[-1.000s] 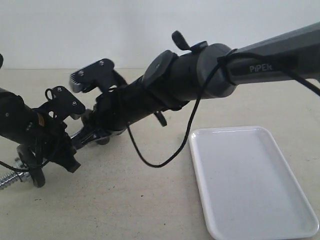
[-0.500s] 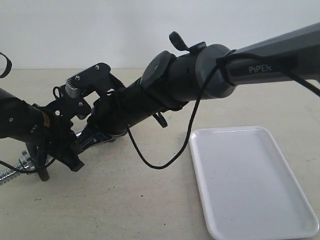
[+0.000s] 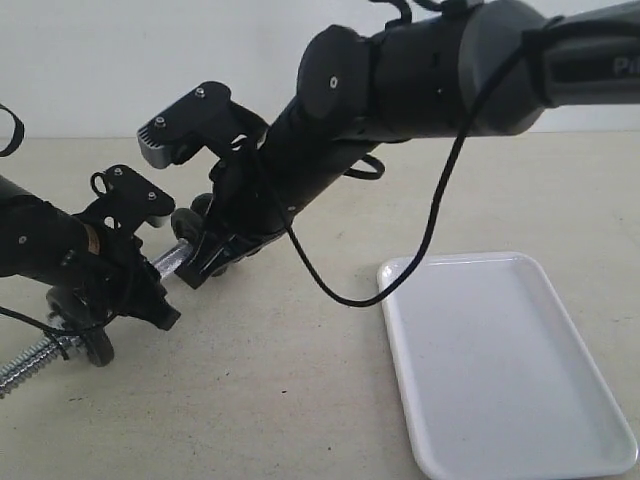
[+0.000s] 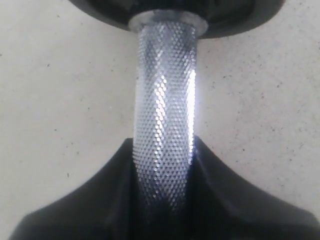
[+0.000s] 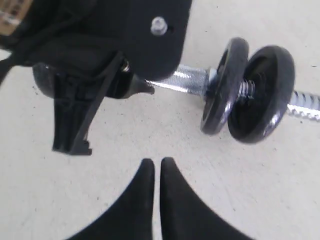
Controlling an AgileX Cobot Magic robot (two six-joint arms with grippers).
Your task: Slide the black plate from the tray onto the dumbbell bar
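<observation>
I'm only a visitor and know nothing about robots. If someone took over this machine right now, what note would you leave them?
Left gripper: shut on the dumbbell bar, at its knurled middle.
Right gripper: shut, empty, near the bar.
Tray: no plate on it.
Done: the black plate sits on the bar's threaded end, outside another disc, a small gap between them.
Left: probably only backing the right arm away.

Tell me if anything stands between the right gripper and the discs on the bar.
Nothing visible does: only bare table lies between the shut right gripper and the two discs on the bar.
</observation>
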